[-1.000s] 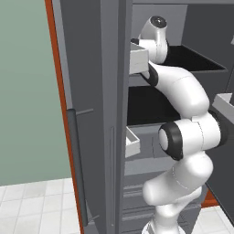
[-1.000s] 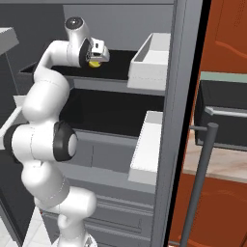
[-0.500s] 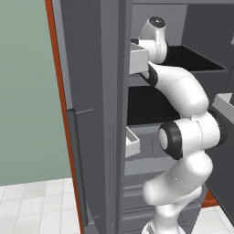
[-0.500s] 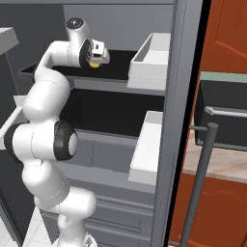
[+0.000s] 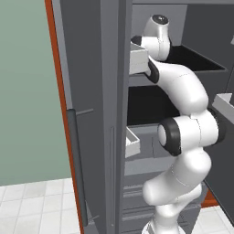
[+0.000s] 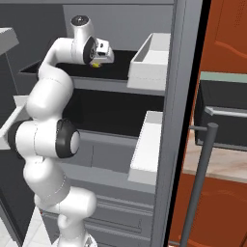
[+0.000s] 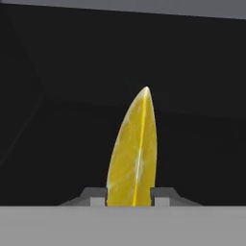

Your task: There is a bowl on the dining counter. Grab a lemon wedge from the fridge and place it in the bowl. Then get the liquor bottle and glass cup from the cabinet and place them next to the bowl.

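The white arm reaches up into the open dark grey fridge [image 6: 181,120], with its tool [image 6: 100,61] over the black upper shelf [image 6: 116,65], near the middle of that shelf as seen from the right base view. In the hand view the tool's two small grey fingertips [image 7: 96,197] stand narrowly apart, one on each side of the base of a glossy yellow lemon wedge [image 7: 133,156], and seem to press against its flanks; the wedge stands on end between them, its pointed tip up and a pale line running along its middle. Behind the wedge lies the dark interior of the shelf. In the right base view a small patch of yellow [image 6: 97,64] shows just under the tool. A light grey rectangular bin [image 6: 149,62] sits on the inside of the open right door, well apart from the tool, and a second light grey bin [image 6: 145,147] sits lower on that side. In the left base view the arm's wrist [image 5: 155,34] sits beside a light grey bin [image 5: 138,61] at the fridge's upper level.
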